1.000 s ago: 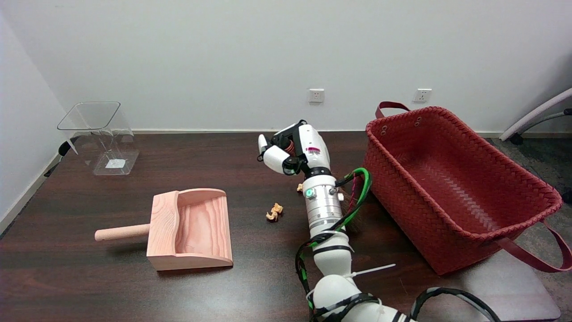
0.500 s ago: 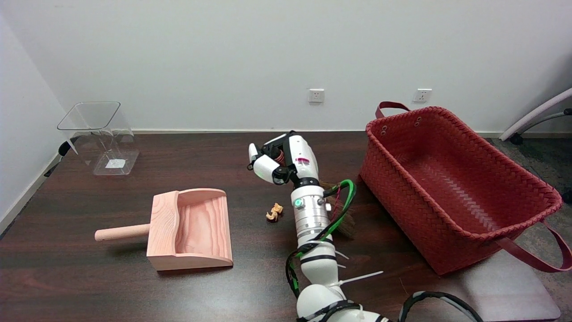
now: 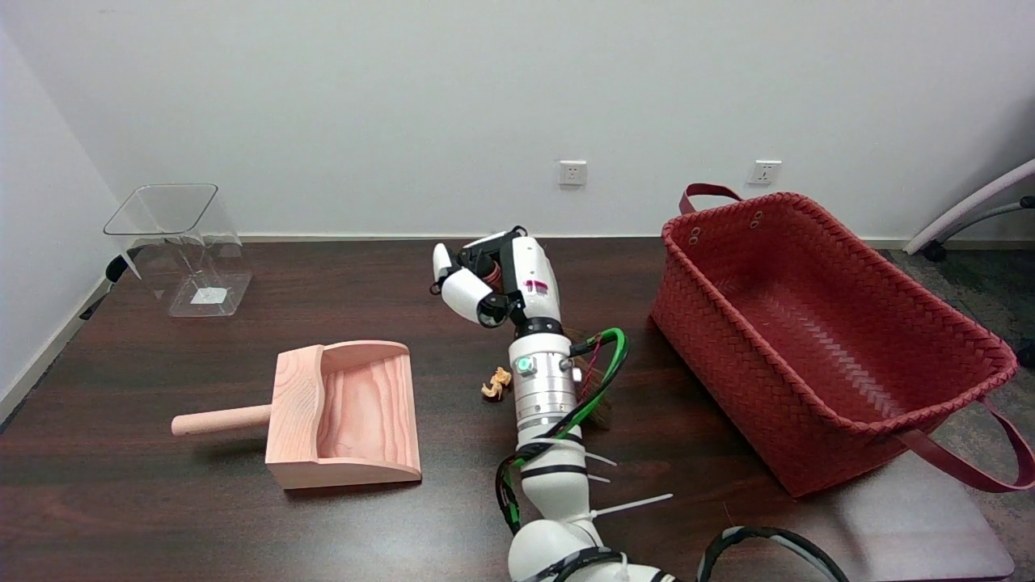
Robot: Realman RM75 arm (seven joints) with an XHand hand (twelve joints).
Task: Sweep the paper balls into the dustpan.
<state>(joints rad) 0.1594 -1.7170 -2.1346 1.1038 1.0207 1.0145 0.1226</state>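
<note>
Right now my right hand (image 3: 495, 277) hangs above the middle of the dark wooden table (image 3: 162, 517), with the forearm running up from the lower edge of the view. Its fingers are curled around a reddish-brown handle; brown bristles show below and to the right of the wrist, partly hidden by the forearm and its green and black cables, so I read this as the small brush (image 3: 597, 404), clasped in the hand. How far the bristles press on the table I cannot tell from this angle.

One crumpled tan paper ball (image 3: 496, 383) lies on the table just left of my forearm, close against it in the picture; whether the two touch I cannot say. Only that one shows; the forearm covers the patch of table behind it.

The wooden dustpan (image 3: 346, 415) sits to the left of the ball, well apart from it, flat on the table. Its round handle points left and its open, low edge faces right. I see nothing inside it.

Off to the right stands a large red woven basket (image 3: 817, 339). At the far left corner a clear plastic container (image 3: 179, 246) stands near the wall.
</note>
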